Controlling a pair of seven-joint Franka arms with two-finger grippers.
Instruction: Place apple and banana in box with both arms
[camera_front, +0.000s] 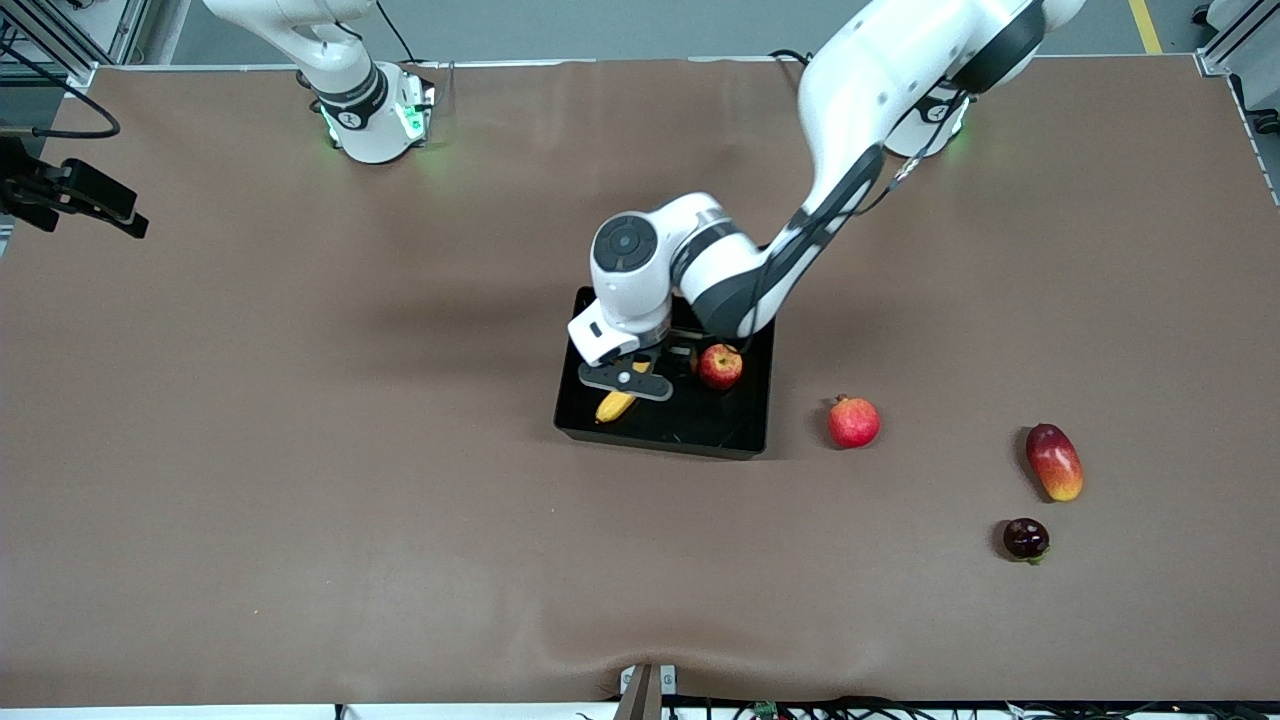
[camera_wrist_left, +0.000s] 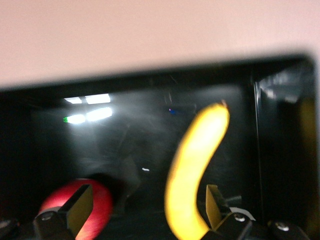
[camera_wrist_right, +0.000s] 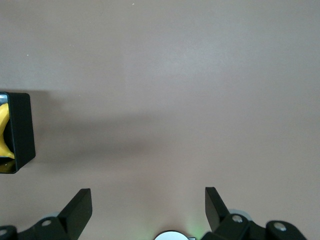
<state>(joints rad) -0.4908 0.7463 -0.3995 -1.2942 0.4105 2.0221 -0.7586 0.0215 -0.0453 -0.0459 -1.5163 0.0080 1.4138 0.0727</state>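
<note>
From my station I see the brown table (camera_front: 300, 480) filling nearly the whole front view, with the left arm (camera_front: 860, 110) reaching in from its base down toward the middle of the table, while the right arm (camera_front: 330, 60) waits near its own base. The box (camera_front: 745, 425), a shallow glossy black tray, sits near the middle of the table, and both task fruits lie inside it. The left gripper (camera_front: 628, 380) hangs low over the box, right above the banana (camera_front: 615, 404); in the left wrist view its fingers (camera_wrist_left: 80, 207) are spread apart with the banana (camera_wrist_left: 192, 170) lying on the tray floor between them, and I see no pinch on it. The banana lies toward the right arm's end of the box, one tip poking out from under the gripper. The apple (camera_front: 720, 366) rests in the box beside the gripper, toward the left arm's end. The right gripper (camera_wrist_right: 148, 207) is up over bare table, its fingers spread wide and holding nothing, with a corner of the box (camera_wrist_right: 22, 130) at the edge of its wrist view. Outside the box, toward the left arm's end, I count a mango (camera_front: 1054, 461), a pinkish-red round fruit (camera_front: 853, 422) just beside the box, and a small dark fruit (camera_front: 1025, 539) nearest the front camera.
</note>
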